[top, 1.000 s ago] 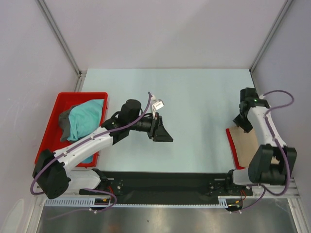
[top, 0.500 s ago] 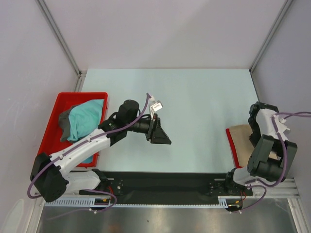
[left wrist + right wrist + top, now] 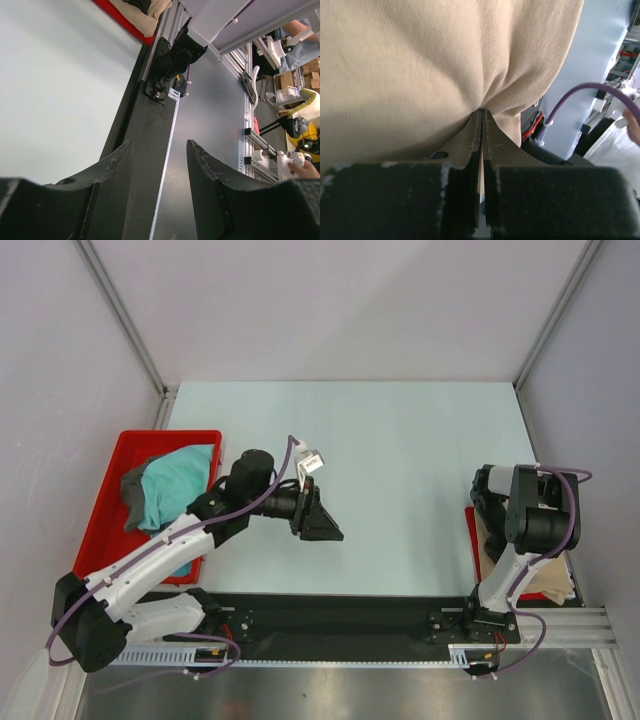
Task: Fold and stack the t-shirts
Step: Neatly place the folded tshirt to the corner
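Right wrist view: right gripper [image 3: 481, 114] is pinched tight on a fold of the tan t-shirt [image 3: 420, 60], which lies on a folded red t-shirt at the table's [image 3: 400, 440] right edge. Left gripper [image 3: 159, 146] hangs over mid-table, jaws apart, nothing in them. Teal t-shirt [image 3: 180, 480] & dark grey t-shirt [image 3: 131, 492] sit crumpled in the red tray [image 3: 135, 437], far left. Early days, prob.: small stack at right, at least two left to fold; can't tell re the tan one.
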Available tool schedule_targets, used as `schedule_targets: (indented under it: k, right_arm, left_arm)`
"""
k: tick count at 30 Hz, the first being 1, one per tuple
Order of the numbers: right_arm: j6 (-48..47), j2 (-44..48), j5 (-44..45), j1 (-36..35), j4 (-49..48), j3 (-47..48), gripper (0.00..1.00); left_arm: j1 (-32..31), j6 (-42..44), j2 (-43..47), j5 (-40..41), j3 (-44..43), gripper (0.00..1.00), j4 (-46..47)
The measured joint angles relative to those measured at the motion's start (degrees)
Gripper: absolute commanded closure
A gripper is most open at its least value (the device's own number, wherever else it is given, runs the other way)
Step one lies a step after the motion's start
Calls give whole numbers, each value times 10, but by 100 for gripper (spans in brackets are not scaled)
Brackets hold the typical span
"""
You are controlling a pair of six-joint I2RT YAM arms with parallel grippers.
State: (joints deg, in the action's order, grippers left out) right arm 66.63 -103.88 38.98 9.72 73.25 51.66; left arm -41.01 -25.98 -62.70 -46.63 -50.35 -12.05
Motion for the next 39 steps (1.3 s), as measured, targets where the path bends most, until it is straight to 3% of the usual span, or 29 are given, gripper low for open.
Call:
schedule_targets:
  k: [4, 10, 16, 29, 34, 39]
  right_arm:
    - [33, 5, -3, -9, 27, 17, 100]
    - [45, 24, 18, 10, 29, 120, 100]
    - [48, 39, 37, 68, 28, 97, 100]
    - [48, -82, 89, 147, 37, 106, 100]
    - [45, -75, 103, 142, 40, 140, 100]
    - [30, 2, 96, 94, 36, 174, 100]
  left_arm:
    - [2, 5, 7, 0, 1, 48, -9]
    - [3, 5, 7, 0, 8, 48, -5]
    - [8, 5, 7, 0, 9, 48, -1]
    - [22, 6, 33, 21, 19, 48, -37]
    - [27, 5, 48, 26, 22, 48, -40]
    - [30, 5, 46, 26, 35, 47, -31]
